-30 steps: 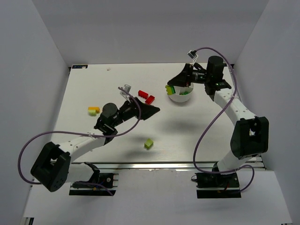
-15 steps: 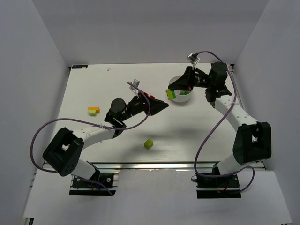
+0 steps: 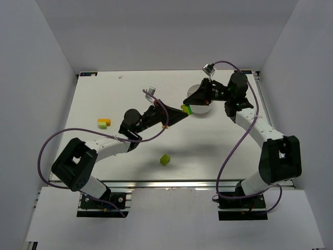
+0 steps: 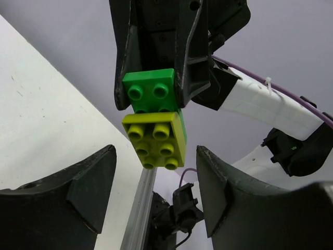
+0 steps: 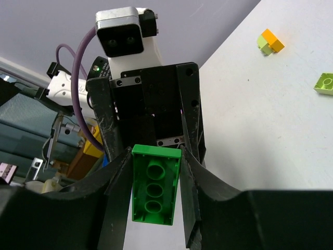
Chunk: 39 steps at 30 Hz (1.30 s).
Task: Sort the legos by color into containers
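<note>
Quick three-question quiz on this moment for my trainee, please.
1. True or false: the left gripper is shut on a brick.
2. What colours are the joined bricks held by the right gripper?
3. Lowest in the top view: A yellow-green brick, B orange and yellow-green pair, C white dish?
Key: 1 false, it is open. 2 green and yellow-green. 3 A.

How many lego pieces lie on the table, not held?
4: an orange and yellow-green piece at the left, a yellow-green brick near front centre, two red bricks mostly hidden under the left gripper. The right hand holds a green stack; arms may hide more.
</note>
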{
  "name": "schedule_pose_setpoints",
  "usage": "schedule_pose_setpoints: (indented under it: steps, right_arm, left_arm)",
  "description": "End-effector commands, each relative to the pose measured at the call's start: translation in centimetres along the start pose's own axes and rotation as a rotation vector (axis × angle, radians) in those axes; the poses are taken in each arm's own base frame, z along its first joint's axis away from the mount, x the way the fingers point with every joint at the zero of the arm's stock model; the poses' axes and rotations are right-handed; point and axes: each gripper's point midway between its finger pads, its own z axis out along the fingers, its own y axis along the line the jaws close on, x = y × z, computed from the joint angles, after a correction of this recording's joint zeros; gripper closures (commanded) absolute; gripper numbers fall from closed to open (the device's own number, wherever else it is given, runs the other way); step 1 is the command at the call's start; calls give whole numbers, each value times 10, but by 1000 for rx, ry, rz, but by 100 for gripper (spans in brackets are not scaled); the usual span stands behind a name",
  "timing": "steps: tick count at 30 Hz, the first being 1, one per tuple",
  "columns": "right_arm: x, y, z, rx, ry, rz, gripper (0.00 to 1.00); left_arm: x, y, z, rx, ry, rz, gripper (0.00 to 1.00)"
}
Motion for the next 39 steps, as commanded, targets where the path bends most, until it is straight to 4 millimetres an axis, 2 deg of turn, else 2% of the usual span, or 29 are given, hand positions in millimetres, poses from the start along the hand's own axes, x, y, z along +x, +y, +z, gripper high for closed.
schedule_pose_setpoints:
  steps: [1, 3, 4, 6, 7, 11, 13, 16, 20, 21, 22, 24, 25, 26, 27, 28, 29, 30, 31, 33, 35, 37, 39]
  right_arm:
    - [1, 18, 4, -34, 9, -80, 100]
    - [2, 17, 4, -33, 12, -86, 100]
    - [3, 17, 5, -32, 14, -88, 100]
    - [3, 15, 5, -27, 15, -90, 100]
    - [3, 15, 5, -28, 17, -92, 100]
    - [5, 13, 4, -28, 26, -121, 100]
    - [-2, 11, -1, -15, 19, -163, 100]
    - [-13, 0, -15, 7, 3, -226, 100]
    - [-36, -20, -40, 99, -43, -306, 100]
    - [-36, -40, -46, 183, -43, -345, 100]
    - [-46, -45, -51, 247, -52, -414, 100]
    - [-50, -76, -67, 439, -46, -547, 100]
    - [-56, -72, -73, 485, -78, -617, 100]
    - [-42, -90, -79, 527, -89, -613, 100]
    - [-62, -83, -88, 595, -156, -776, 100]
    - [-64, -89, -98, 663, -222, -859, 100]
    - [-51, -109, -111, 739, -270, -883, 100]
    - [-57, -112, -115, 765, -331, -921, 100]
    - [-61, -128, -117, 800, -336, -879, 100]
    - [-74, -147, -119, 840, -375, -791, 100]
    - [-96, -165, -115, 827, -424, -801, 100]
    - [-98, -187, -112, 827, -412, -785, 100]
    - [-99, -199, -110, 823, -402, -781, 100]
  left_arm:
    - [-9, -20, 5, 69, -14, 16, 29]
    - [-10, -20, 6, 72, -13, 13, 39]
    - [-9, -21, 7, 79, -7, 11, 51]
    - [-9, -22, 7, 84, -8, 3, 64]
    - [-9, -23, 7, 89, -11, 0, 64]
    - [-8, -25, 5, 110, -14, -10, 92]
    - [-8, -26, 4, 111, -17, -4, 100]
    - [-9, -19, -4, 75, -34, 10, 100]
    - [-7, 2, -28, -3, -60, -5, 100]
    - [-11, 5, -34, -24, -75, -2, 100]
    - [-11, 9, -37, -43, -80, 8, 100]
    - [-9, 21, -42, -114, -66, 31, 100]
    - [-9, 23, -42, -135, -63, 38, 100]
    - [-5, 29, -44, -166, -49, 30, 100]
    - [-8, 29, -46, -175, -56, 48, 100]
    - [-8, 31, -48, -198, -56, 54, 100]
    - [-8, 33, -50, -213, -55, 53, 100]
    - [-8, 33, -52, -223, -60, 55, 100]
    - [-7, 34, -53, -230, -59, 53, 100]
    - [-7, 34, -55, -238, -59, 50, 100]
    - [-6, 37, -57, -260, -59, 39, 100]
    - [-7, 37, -59, -270, -65, 38, 100]
    - [-6, 39, -60, -280, -65, 34, 100]
